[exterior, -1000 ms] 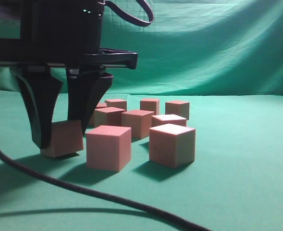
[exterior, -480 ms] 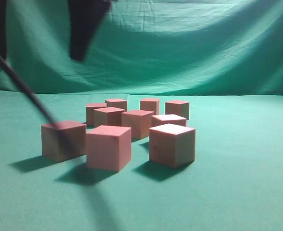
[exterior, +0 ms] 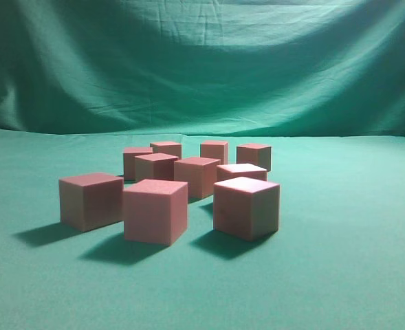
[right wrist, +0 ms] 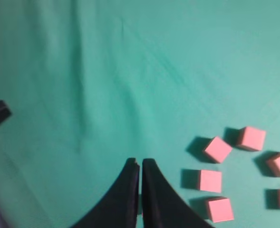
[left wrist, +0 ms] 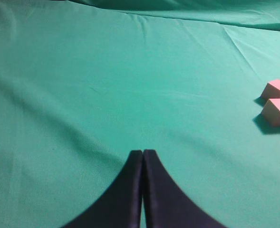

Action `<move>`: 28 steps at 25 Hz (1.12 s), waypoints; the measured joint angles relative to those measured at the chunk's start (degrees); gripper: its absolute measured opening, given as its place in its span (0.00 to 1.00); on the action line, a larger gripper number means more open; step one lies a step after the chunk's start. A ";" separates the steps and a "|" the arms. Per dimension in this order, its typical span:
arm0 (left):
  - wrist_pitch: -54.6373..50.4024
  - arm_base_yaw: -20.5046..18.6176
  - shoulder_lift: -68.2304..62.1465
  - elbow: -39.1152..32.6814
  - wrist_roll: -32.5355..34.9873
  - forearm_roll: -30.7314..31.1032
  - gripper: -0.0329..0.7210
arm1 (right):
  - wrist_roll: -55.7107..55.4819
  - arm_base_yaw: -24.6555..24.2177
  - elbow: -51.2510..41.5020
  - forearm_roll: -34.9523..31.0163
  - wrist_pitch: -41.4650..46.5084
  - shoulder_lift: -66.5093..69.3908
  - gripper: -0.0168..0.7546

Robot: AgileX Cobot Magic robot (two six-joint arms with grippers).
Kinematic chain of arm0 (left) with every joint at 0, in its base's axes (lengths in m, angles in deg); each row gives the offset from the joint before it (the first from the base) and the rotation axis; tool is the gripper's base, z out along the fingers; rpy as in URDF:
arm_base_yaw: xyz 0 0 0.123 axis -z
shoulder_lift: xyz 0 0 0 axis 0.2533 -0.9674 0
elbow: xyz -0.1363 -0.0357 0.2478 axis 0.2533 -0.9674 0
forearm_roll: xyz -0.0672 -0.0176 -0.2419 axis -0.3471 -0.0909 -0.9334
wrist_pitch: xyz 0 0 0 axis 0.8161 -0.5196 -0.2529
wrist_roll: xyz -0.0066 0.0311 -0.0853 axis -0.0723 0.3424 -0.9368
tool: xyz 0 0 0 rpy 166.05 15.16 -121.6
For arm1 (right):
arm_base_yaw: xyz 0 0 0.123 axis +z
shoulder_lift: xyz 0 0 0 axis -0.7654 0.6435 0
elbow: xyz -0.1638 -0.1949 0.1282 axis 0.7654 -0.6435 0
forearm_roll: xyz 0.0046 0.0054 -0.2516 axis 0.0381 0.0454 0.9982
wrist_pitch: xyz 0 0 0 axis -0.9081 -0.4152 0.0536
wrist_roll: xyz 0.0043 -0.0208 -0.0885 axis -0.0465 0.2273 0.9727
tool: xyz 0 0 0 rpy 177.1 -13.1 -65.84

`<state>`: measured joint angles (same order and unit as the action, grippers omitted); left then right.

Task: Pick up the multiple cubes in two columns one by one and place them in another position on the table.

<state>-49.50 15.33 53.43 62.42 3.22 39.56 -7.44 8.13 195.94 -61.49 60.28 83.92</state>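
- Exterior view: ten cubes [exterior: 155,210] stand loosely grouped on the green worktop [exterior: 346,261], three in front and the others behind.
- Neither arm shows there.
- Left wrist view: the left hand [left wrist: 142,153] hangs closed and empty above bare cloth, two cubes far right.
- Right wrist view: the right hand [right wrist: 140,164] is closed, holding nothing, cubes lying to its right.

Ten cubes [exterior: 155,211] counted in exterior view, all resting on one bench [exterior: 340,275]. Two cubes seen whole in left wrist view, six seen in right wrist view, some cut by frame edge. One green backdrop [exterior: 257,62] noted behind.
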 joint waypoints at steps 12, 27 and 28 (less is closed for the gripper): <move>0.00 0.00 0.00 0.00 0.00 0.00 0.04 | 6.86 0.00 -13.65 -3.43 0.90 -27.27 0.02; 0.00 0.00 0.00 0.00 0.00 0.00 0.04 | 11.83 0.00 -55.37 -16.60 -7.60 -69.37 0.02; 0.00 0.00 0.00 0.00 0.00 0.00 0.04 | 11.83 0.00 -57.53 -17.01 -8.60 -72.18 0.02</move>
<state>-49.50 15.33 53.43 62.42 3.22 39.56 4.39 8.13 138.41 -78.50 51.68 11.75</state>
